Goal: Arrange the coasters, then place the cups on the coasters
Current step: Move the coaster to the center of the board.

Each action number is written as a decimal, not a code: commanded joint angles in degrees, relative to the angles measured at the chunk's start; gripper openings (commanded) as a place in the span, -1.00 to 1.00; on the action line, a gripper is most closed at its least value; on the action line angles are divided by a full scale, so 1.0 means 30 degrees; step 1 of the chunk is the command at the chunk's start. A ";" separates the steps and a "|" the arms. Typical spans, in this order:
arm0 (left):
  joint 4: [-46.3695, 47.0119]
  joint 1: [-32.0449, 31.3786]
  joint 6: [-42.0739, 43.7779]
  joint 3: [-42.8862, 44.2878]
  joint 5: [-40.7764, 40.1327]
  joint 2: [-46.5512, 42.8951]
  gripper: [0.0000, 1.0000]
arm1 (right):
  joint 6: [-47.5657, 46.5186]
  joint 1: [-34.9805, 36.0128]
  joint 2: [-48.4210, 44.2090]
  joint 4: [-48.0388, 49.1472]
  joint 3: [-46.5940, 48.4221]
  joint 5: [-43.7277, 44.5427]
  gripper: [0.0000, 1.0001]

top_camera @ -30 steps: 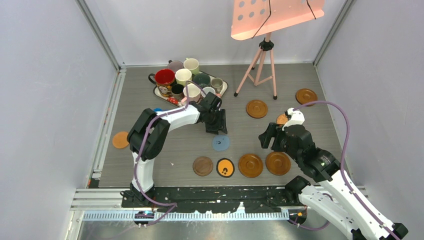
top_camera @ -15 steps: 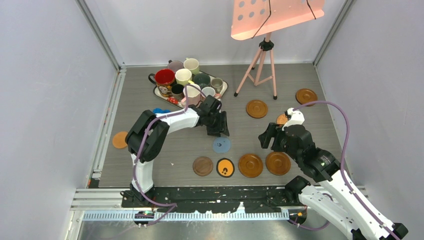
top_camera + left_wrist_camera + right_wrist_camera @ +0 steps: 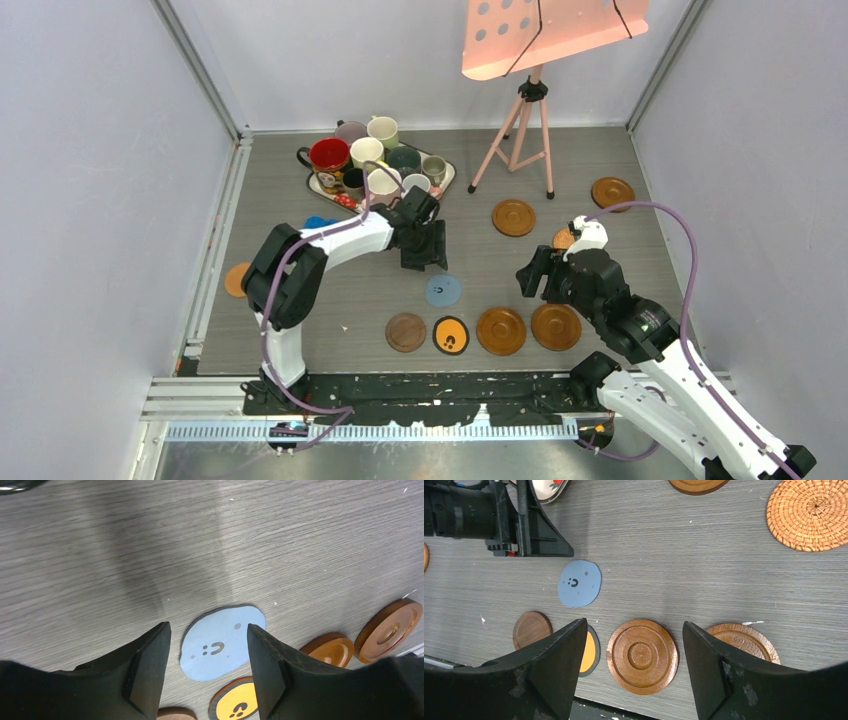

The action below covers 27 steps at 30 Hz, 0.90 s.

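Observation:
A blue coaster point(image 3: 443, 290) point(image 3: 222, 642) point(image 3: 579, 583) lies flat on the table. My left gripper point(image 3: 424, 252) point(image 3: 207, 630) hangs just behind and above it, open and empty. Along the front edge sits a row of coasters: dark wood point(image 3: 406, 332), black with orange centre point(image 3: 451, 335), and two glossy brown ones point(image 3: 501, 330) point(image 3: 556, 326). My right gripper point(image 3: 540, 275) point(image 3: 634, 625) hovers open above that row, over a brown coaster point(image 3: 642, 656). Several cups point(image 3: 368, 152) stand crowded at the back left.
The cups sit on a white printed tray point(image 3: 446, 178). More coasters lie loose: brown ones point(image 3: 513, 217) point(image 3: 612, 192), a woven one point(image 3: 810, 514), an orange one point(image 3: 238, 279) at the left edge. A pink tripod stand point(image 3: 525, 120) rises at the back. A blue toy point(image 3: 318, 221) lies near the tray.
My left gripper's jaws have widened and it has drawn back slightly from the blue coaster, which now lies a touch nearer the front row. The right arm has not moved.

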 commanded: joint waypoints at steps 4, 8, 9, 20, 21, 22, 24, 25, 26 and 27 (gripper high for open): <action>-0.0128 0.0109 0.0226 -0.1578 -0.0616 -0.2083 0.23 | 0.0214 0.0035 0.0114 0.0941 0.0227 -0.0132 0.54; 0.0703 0.0095 -0.0121 -0.2166 0.0053 -0.1902 0.23 | 0.0269 0.0035 0.0145 0.0966 0.0198 -0.0213 0.54; 0.0742 0.0052 -0.0166 -0.2204 0.0105 -0.1825 0.23 | 0.0251 0.0035 0.0133 0.0962 0.0171 -0.0222 0.54; 0.1216 -0.0740 -0.0797 -0.2241 0.0793 -0.1104 0.22 | 0.0297 0.0035 -0.0022 0.0871 0.0194 -0.0170 0.54; 0.1216 -0.0814 -0.0829 -0.2240 0.0809 -0.1073 0.22 | 0.0306 0.0035 -0.0055 0.0855 0.0192 -0.0163 0.54; 0.1231 -0.0860 -0.0844 -0.2239 0.0764 -0.1043 0.22 | 0.0312 0.0035 -0.0065 0.0844 0.0182 -0.0180 0.54; 0.1216 -0.0933 -0.0897 -0.2217 0.0735 -0.0992 0.22 | 0.0313 0.0038 -0.0129 0.0844 0.0129 -0.0145 0.54; 0.1216 -0.0963 -0.0925 -0.2226 0.0743 -0.0964 0.22 | 0.0328 0.0037 -0.0170 0.0863 0.0110 -0.0136 0.54; 0.1238 -0.0967 -0.0947 -0.2234 0.0747 -0.0975 0.22 | 0.0325 0.0035 -0.0187 0.0851 0.0111 -0.0166 0.54; 0.1292 -0.0967 -0.0976 -0.2239 0.0757 -0.0962 0.22 | 0.0348 0.0035 -0.0190 0.0857 0.0098 -0.0190 0.54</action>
